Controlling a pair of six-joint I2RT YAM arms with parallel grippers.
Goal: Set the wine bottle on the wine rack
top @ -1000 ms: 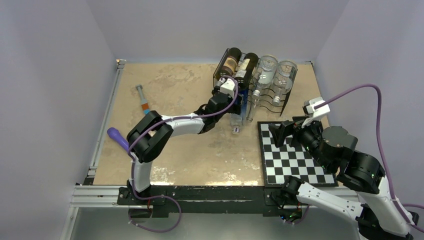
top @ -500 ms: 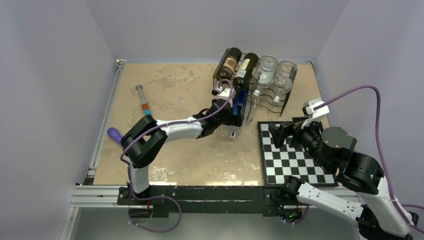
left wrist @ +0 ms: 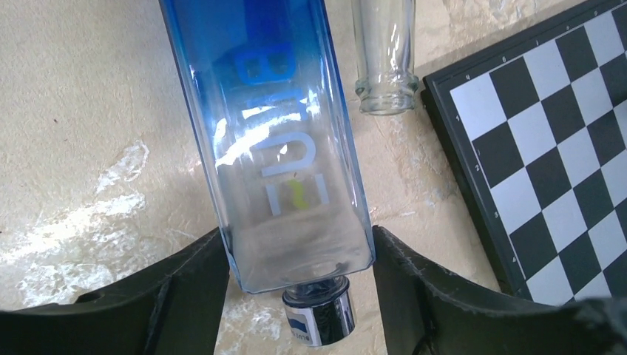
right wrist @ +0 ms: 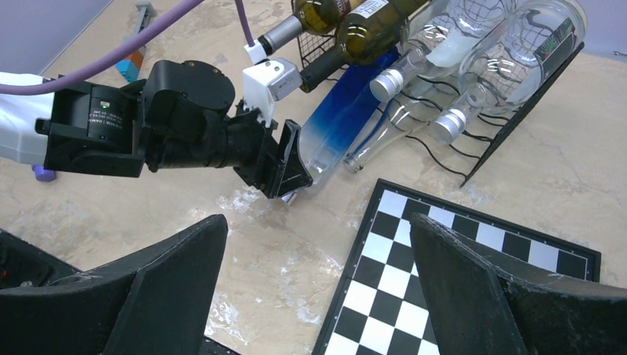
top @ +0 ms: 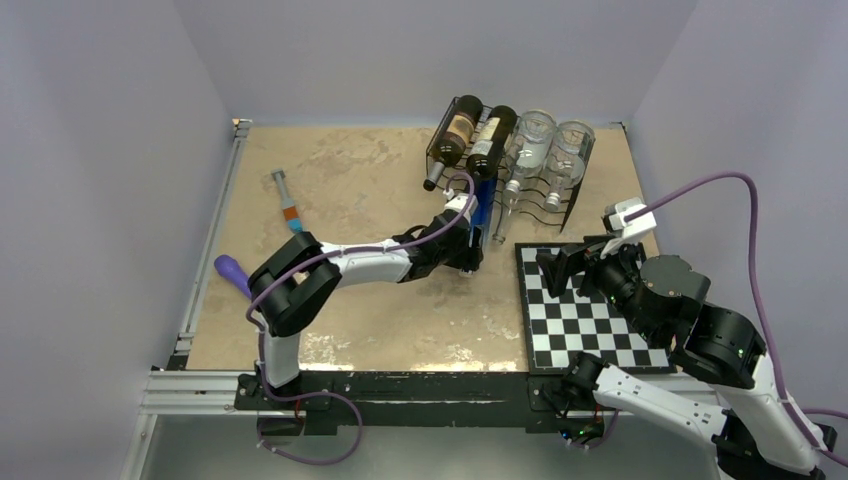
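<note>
A blue-tinted clear bottle [top: 484, 208] leans with its base against the black wire wine rack [top: 577, 192] and its capped neck down on the table. It also shows in the left wrist view [left wrist: 273, 148] and the right wrist view [right wrist: 341, 127]. My left gripper [top: 468, 250] is closing on its shoulder just above the cap [left wrist: 319, 319], a finger at each side. The rack [right wrist: 517, 126] holds two dark wine bottles [top: 458, 132] and several clear bottles [top: 532, 148]. My right gripper [top: 560, 265] is open and empty over the chessboard's far-left corner.
A black-and-white chessboard [top: 585, 325] lies right of the blue bottle, its corner close to the cap [left wrist: 473, 148]. A clear bottle's open mouth [left wrist: 385, 95] pokes out of the rack's lower row. A marker-like stick [top: 287, 205] and a purple object [top: 232, 272] lie at the left.
My left gripper has dropped from beside the rack down toward the table and now covers the blue bottle's neck end. The right arm has barely moved.
</note>
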